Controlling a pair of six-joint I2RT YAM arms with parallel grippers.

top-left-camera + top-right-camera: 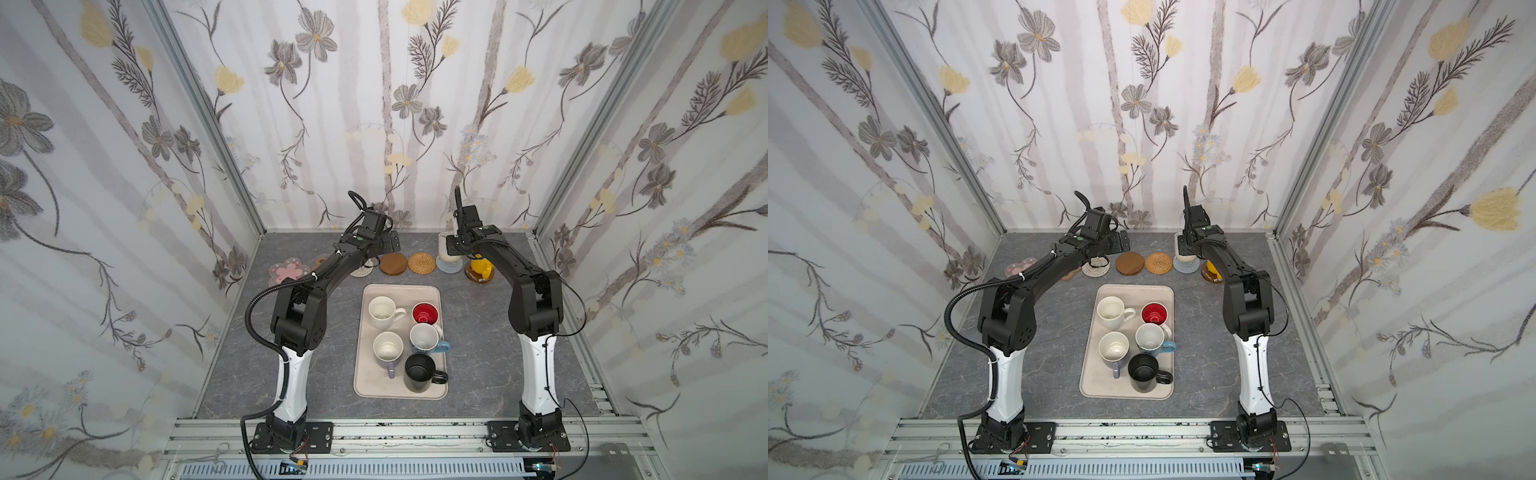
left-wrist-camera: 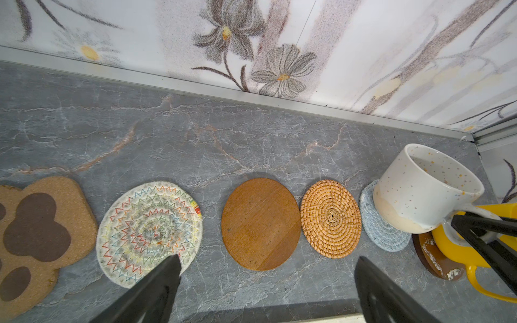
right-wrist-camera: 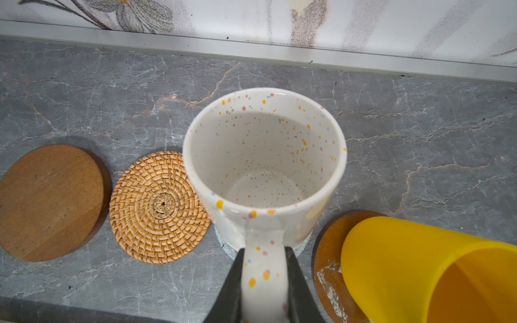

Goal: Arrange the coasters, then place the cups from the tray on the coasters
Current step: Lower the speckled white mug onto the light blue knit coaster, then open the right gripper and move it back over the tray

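- Grey marble-patterned bench [image 1: 478, 374], veined in white and rust, forming the floor of the enclosure.
- White wall panels printed with grey and yellow flowers [image 1: 374, 104], standing on three sides.
- Silver slotted aluminium rail [image 1: 415, 432] along the bench's near edge.
- Slim scissor-handled metal tool [image 1: 216, 451] lying near that rail's left end.

Worktop [image 2: 195, 139]: grey marble, white and rust veins. Speckled mug [image 3: 263, 156]: white, with yellow, pink, blue flecks. Yellow mug [image 3: 419, 265]: plain. Black mug [image 1: 419, 372]: solid black. Paw coaster [image 2: 36, 232]: tan, dark-brown pads. Crocheted round [image 2: 148, 232]: off-white, multicolour zigzag stitching. Wooden disc [image 2: 261, 223]: mid-brown, grained. Rattan disc [image 2: 331, 218]: honey, spiral weave. Round mat [image 2: 383, 237]: grey-blue. Flower coaster [image 1: 286, 270]: pink. Tray [image 1: 365, 382]: beige. Walls [image 1: 374, 83]: white, grey-and-yellow floral print.
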